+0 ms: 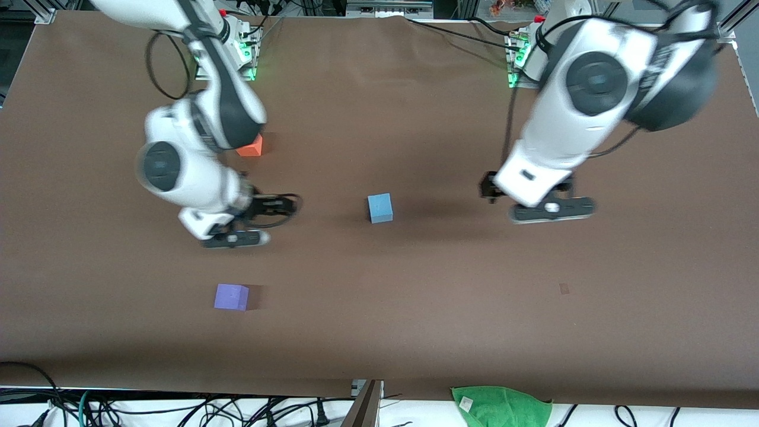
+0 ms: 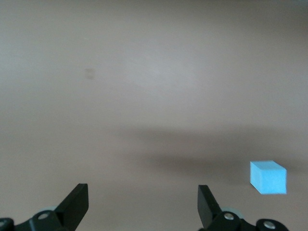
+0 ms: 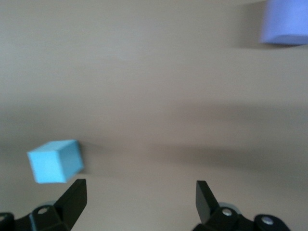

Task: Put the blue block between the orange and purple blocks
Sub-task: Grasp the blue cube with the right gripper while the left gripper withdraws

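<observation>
The blue block point(image 1: 380, 208) sits on the brown table near its middle. It shows in the left wrist view point(image 2: 268, 177) and the right wrist view point(image 3: 54, 161). The orange block point(image 1: 251, 146) lies toward the right arm's end, partly hidden by that arm. The purple block point(image 1: 231, 296) lies nearer the front camera and shows in the right wrist view point(image 3: 287, 21). My right gripper point(image 1: 234, 237) point(image 3: 139, 199) is open and empty, over the table between the orange and purple blocks. My left gripper point(image 1: 551, 209) point(image 2: 143, 202) is open and empty, over bare table toward the left arm's end from the blue block.
A green cloth point(image 1: 501, 406) lies off the table's edge nearest the front camera. Cables run along that edge. A small dark mark point(image 1: 564, 289) is on the brown table cover point(image 1: 415, 308).
</observation>
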